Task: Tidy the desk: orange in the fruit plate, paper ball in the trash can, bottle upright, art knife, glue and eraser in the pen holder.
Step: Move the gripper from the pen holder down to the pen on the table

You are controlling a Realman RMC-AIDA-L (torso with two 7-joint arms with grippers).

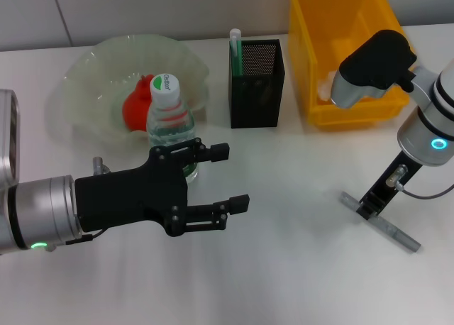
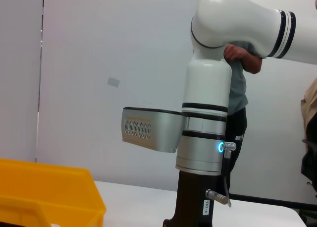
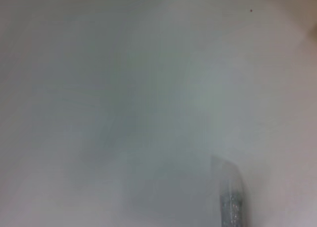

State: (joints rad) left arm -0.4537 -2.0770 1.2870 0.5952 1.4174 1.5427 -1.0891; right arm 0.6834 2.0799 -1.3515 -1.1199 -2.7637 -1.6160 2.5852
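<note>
The orange point(image 1: 136, 103) lies in the pale green fruit plate point(image 1: 92, 76). In front of the plate the bottle point(image 1: 169, 116) stands upright, its base hidden behind my left gripper point(image 1: 231, 177), which is open and holds nothing. The glue point(image 1: 235, 50) stands in the black mesh pen holder point(image 1: 258, 84). A white bit of the paper ball point(image 1: 325, 86) shows inside the yellow trash can point(image 1: 347, 105). My right gripper point(image 1: 368, 208) points down and holds the grey art knife point(image 1: 386, 229) near the table; its end point(image 3: 231, 202) shows in the right wrist view. The eraser is out of view.
In the left wrist view the trash can's rim point(image 2: 54, 187) sits low, with my right arm point(image 2: 205, 138) upright beside it and a person point(image 2: 240, 88) behind. White table point(image 1: 284, 268) stretches between the two grippers.
</note>
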